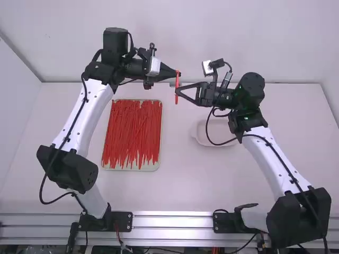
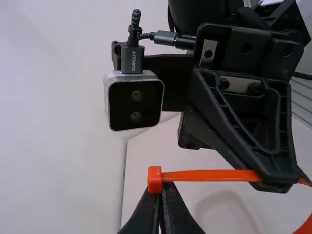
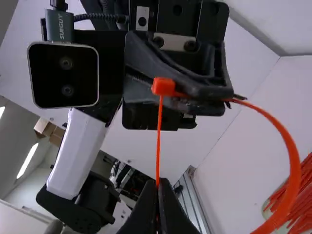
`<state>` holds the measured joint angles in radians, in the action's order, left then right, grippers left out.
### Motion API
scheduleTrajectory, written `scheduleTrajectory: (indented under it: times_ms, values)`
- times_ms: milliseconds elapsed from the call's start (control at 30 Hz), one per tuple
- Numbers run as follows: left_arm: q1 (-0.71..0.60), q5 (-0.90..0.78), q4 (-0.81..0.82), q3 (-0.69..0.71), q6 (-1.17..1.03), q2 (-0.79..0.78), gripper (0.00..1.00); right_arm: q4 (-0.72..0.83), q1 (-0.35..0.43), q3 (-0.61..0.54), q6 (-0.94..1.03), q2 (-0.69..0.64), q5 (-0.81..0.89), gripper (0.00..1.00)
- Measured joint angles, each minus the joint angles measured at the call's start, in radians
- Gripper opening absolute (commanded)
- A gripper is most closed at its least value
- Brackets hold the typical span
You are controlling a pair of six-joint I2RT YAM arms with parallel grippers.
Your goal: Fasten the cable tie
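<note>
cable tie (image 2: 209, 174), thin curved orange plastic, tight in closed left hand (image 2: 159, 195) and right hand (image 3: 157, 190)

The left gripper (image 2: 161, 195) has its 2 fingers pressed together on the orange cable tie (image 2: 209, 175), pinching it just beside the square head. From the claw the strap runs straight out sideways to the tip of the right gripper (image 2: 275, 179), whose black frame looms close beyond. That arm's grey wrist camera (image 2: 135, 105), with 2 lenses, faces the claw. A white dish (image 2: 219, 209) lies farther off, behind the strap.
</note>
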<state>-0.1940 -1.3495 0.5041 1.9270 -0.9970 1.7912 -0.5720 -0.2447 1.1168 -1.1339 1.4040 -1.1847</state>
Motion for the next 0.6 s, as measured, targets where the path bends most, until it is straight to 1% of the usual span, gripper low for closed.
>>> scheduleTrajectory:
  times_ms: [600]
  values:
    - [-0.018,-0.026,0.016,0.000,0.000,0.000,0.02,-0.016,0.006,0.000,-0.017,0.000,0.019,0.00]
